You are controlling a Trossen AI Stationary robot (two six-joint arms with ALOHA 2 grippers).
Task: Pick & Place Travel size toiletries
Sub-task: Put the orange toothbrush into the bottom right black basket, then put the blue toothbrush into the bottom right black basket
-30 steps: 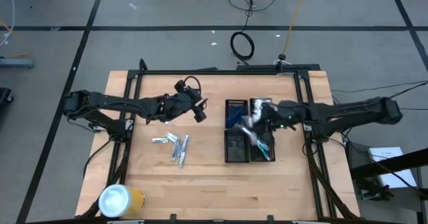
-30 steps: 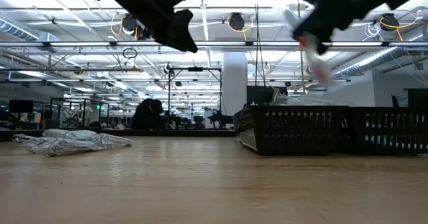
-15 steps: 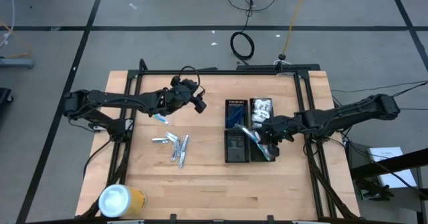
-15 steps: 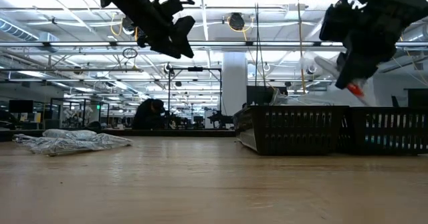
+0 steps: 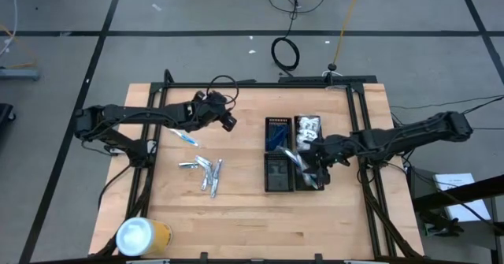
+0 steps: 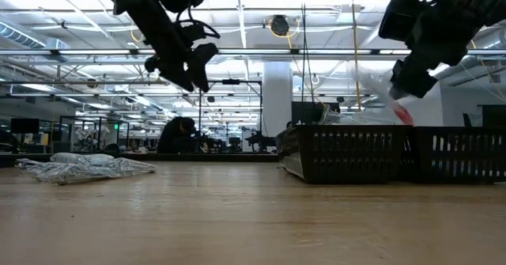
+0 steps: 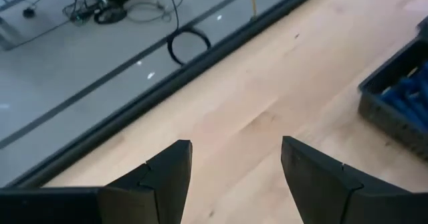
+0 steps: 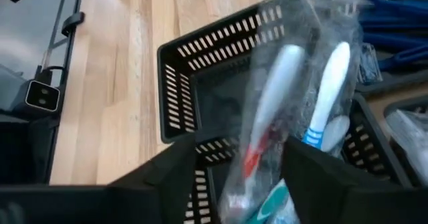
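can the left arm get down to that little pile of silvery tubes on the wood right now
Probably yes. The left gripper hangs open and empty above the table, and the silvery tubes lie on bare wood on its side, apart from the black trays. Nothing stands between them; the right gripper is over the trays.

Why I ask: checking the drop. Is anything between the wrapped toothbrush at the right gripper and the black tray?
Yes, other wrapped toothbrushes are. The wrapped toothbrush is between the right gripper's open fingers, over the black tray's open compartment, with the others lying in between.

Black trays (image 5: 277, 173) with little holes, blue razors (image 5: 276, 138), silvery tubes (image 5: 206, 172), yellow can (image 5: 143, 236), light wood bench (image 5: 236, 209).
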